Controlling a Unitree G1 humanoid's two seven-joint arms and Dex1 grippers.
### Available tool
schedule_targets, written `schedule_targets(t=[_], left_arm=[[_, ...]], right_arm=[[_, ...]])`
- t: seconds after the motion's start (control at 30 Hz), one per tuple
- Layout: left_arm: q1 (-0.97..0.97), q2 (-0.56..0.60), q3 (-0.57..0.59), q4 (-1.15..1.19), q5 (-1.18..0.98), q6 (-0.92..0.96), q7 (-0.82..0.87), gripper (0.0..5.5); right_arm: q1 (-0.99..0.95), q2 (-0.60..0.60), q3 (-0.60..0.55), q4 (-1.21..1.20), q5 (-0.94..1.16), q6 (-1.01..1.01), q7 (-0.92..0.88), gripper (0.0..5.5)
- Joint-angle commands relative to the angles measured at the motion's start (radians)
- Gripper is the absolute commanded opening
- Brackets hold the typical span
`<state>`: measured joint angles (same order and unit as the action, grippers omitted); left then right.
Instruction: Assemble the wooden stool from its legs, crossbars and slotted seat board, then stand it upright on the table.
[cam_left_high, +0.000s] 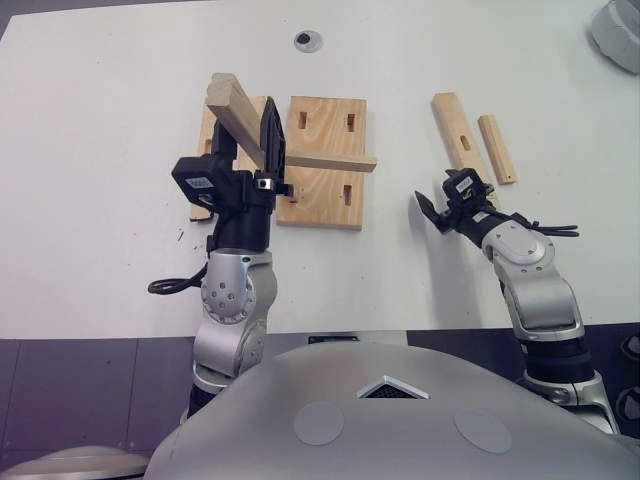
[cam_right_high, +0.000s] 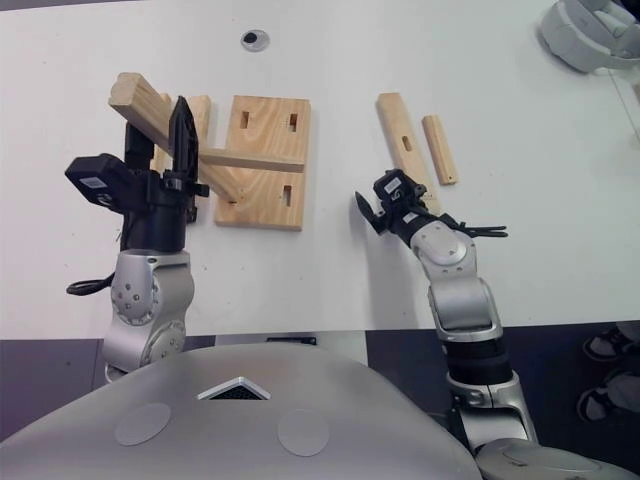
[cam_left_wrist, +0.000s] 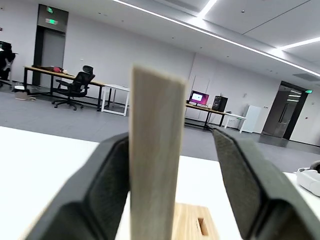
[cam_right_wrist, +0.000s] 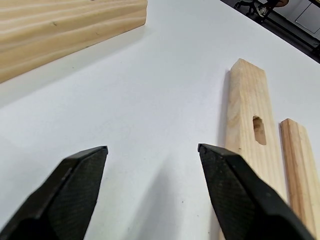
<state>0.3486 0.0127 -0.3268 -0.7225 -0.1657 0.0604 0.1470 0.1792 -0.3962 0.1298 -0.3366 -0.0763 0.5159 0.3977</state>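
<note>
My left gripper (cam_left_high: 248, 135) is raised above the table, shut on a thick wooden leg (cam_left_high: 232, 103) that tilts up and away. A thin crossbar (cam_left_high: 330, 161) is stuck in that leg and reaches across over the slotted seat board (cam_left_high: 325, 200), which lies flat. Another wooden piece (cam_right_high: 197, 112) lies beside the board, partly hidden under my left arm. My right gripper (cam_left_high: 442, 197) hovers open just above the table, with nothing between its fingers. It sits at the near end of a slotted leg (cam_right_wrist: 250, 130), and a short crossbar (cam_right_wrist: 300, 165) lies beside that leg.
A small round black-and-white object (cam_left_high: 308, 41) sits at the far middle of the white table (cam_left_high: 100, 200). A grey device (cam_left_high: 618, 30) rests at the far right corner. Bare table stretches between the seat board and the right-hand leg.
</note>
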Motion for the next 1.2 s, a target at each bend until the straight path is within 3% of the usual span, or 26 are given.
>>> schedule_targets(t=[0.03,0.13,0.23,0.33,0.4,0.53,0.77,0.93,1.2], left_arm=[[0.023,0.041,0.025,-0.117,-0.093,0.068,-0.064,3.33],[0.121,0.178,0.19,-0.21,-0.246,0.081,-0.193,3.79],[-0.054,0.305,0.47,-0.215,-0.567,0.126,-0.198,4.52],[-0.189,0.369,0.6,-0.121,-0.736,0.157,-0.182,5.07],[-0.219,0.372,0.594,-0.005,-0.652,0.198,-0.146,5.39],[-0.214,0.33,0.472,0.146,-0.457,0.327,-0.024,5.39],[-0.108,0.306,0.285,0.175,-0.291,0.411,-0.074,5.39],[-0.051,0.273,0.245,0.262,-0.183,0.427,-0.063,5.39],[-0.021,0.271,0.222,0.275,-0.107,0.51,-0.108,4.06]], right_arm=[[0.028,0.015,0.0,-0.01,-0.003,-0.014,-0.026,3.38],[0.058,0.017,-0.03,-0.006,-0.001,-0.023,-0.049,3.38],[0.076,0.028,-0.068,0.014,0.002,-0.037,-0.084,3.38],[0.055,0.042,-0.074,0.058,0.0,-0.06,-0.108,3.38],[0.034,0.051,-0.073,0.082,-0.003,-0.074,-0.118,3.38],[-0.025,0.043,-0.084,0.138,-0.003,-0.097,-0.116,3.38],[-0.045,0.03,-0.089,0.176,-0.006,-0.122,-0.107,3.38],[-0.061,0.036,-0.097,0.186,0.003,-0.113,-0.103,3.38],[-0.068,0.057,-0.11,0.188,0.013,-0.097,-0.117,3.38]])
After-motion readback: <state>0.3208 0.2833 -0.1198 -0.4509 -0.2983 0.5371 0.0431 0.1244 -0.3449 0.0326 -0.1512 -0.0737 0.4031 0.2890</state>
